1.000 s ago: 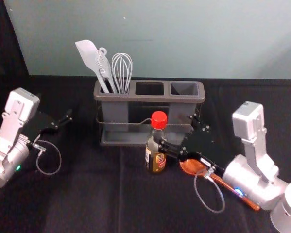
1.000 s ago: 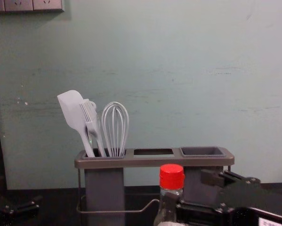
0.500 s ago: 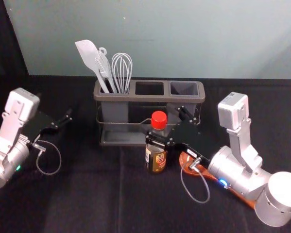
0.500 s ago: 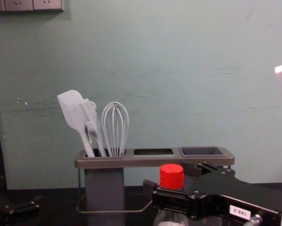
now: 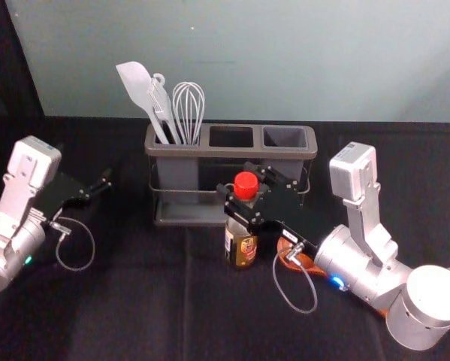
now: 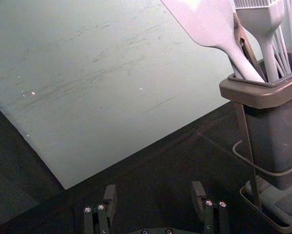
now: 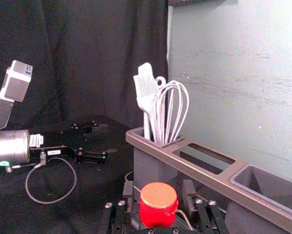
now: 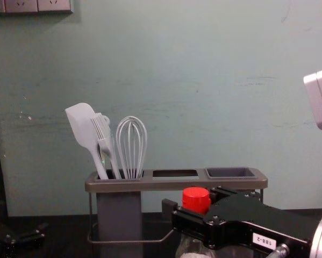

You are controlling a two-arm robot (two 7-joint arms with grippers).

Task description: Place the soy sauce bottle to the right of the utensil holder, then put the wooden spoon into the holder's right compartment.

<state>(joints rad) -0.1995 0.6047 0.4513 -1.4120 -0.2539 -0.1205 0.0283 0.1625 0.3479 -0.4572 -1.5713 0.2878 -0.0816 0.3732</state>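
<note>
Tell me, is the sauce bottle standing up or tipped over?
Standing upright: the bottle has its red cap at the top, straight above its label.

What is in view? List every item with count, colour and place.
Holder: 1, grey-brown, centre back
Spatula: 1, white, holder's left compartment
Brush: 1, white, same compartment
Whisk: 1, white, same compartment
Ring-topped utensil: 1, white, behind the brush, mostly hidden
Bottle: 1, brown with red cap, upright before the holder
Spoon: 1, orange-brown, on the cloth, partly under the right arm
Cloth: 1, black, beneath everything
Wall: 1, grey-green, behind
Curtain: black, far left
Arms: 2, silver, either side
Left gripper: 1, black, left of the holder
Right gripper: 1, black, fingers astride the cap
</note>
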